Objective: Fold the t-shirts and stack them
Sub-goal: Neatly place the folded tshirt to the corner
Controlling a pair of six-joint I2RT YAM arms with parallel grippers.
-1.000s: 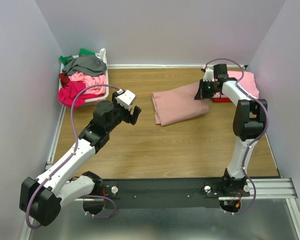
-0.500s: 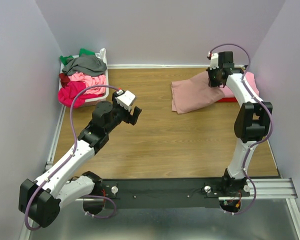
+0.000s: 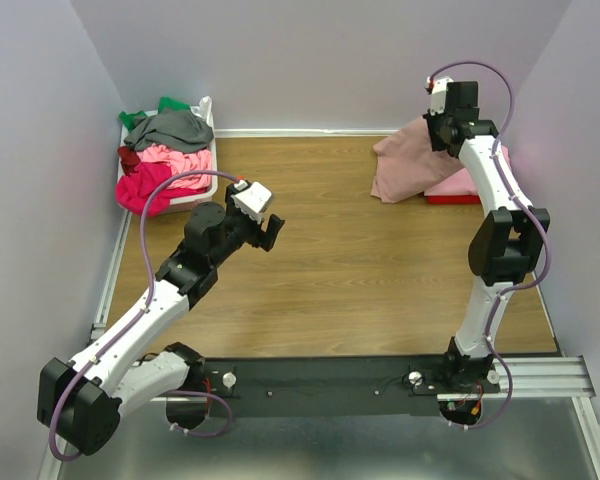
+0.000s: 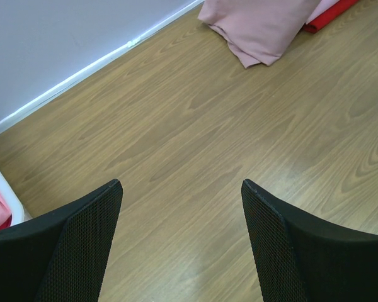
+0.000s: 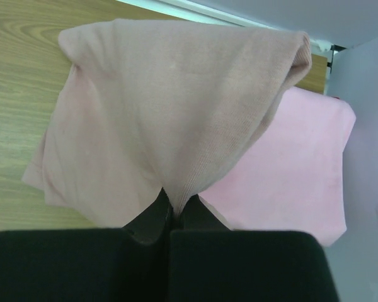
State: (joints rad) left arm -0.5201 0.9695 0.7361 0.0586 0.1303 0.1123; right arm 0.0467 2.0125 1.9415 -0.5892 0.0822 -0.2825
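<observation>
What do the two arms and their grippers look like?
The left arm and the right arm have white links and bulky black joints; a lilac cable loops along each. The left gripper has a black body with a white piece on top and two black, tapering fingers with fine mesh texture. The right gripper is mostly black.

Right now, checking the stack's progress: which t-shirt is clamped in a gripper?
The dusty-pink t-shirt, pinched by the right gripper partly over the light-pink folded one; the other shirts lie loose in the bin.

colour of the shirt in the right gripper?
Dusty pink; the shirt shows best in the right wrist view.
</observation>
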